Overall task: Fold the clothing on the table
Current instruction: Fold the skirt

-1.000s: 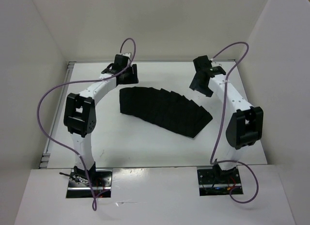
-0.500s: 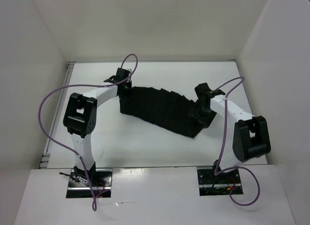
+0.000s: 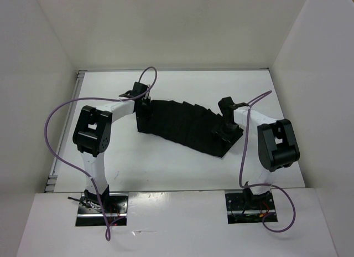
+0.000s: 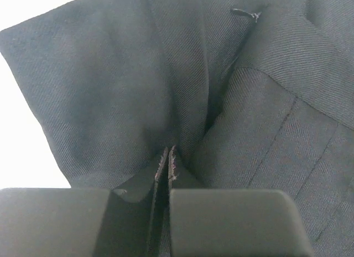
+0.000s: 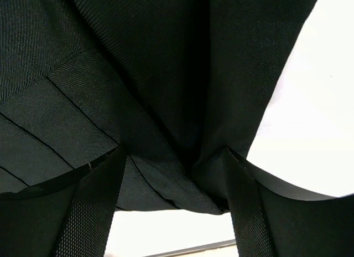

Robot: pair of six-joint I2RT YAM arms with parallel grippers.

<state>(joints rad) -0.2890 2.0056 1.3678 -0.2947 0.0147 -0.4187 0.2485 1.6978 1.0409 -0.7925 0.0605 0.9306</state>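
The clothing (image 3: 185,126), a black pleated skirt, lies fanned out across the middle of the white table (image 3: 166,168). My left gripper (image 3: 145,104) is down on the skirt's left end. In the left wrist view it (image 4: 167,157) is shut, with a ridge of the dark fabric (image 4: 110,91) pinched between its pads. My right gripper (image 3: 225,130) rests on the skirt's right end. The right wrist view shows this gripper (image 5: 174,157) open, its fingers (image 5: 94,207) wide apart astride a bunched fold of the skirt (image 5: 166,74) at its edge.
White upright walls (image 3: 38,74) close in the table on the left, back and right. A thin metal rim (image 3: 55,168) runs along the table's left edge. Purple cables (image 3: 55,110) loop off both arms. Bare table (image 5: 310,102) shows right of the skirt's edge.
Both arms came down from the back of the table onto the skirt's two ends. The left gripper closed on the fabric. The right gripper stayed open.
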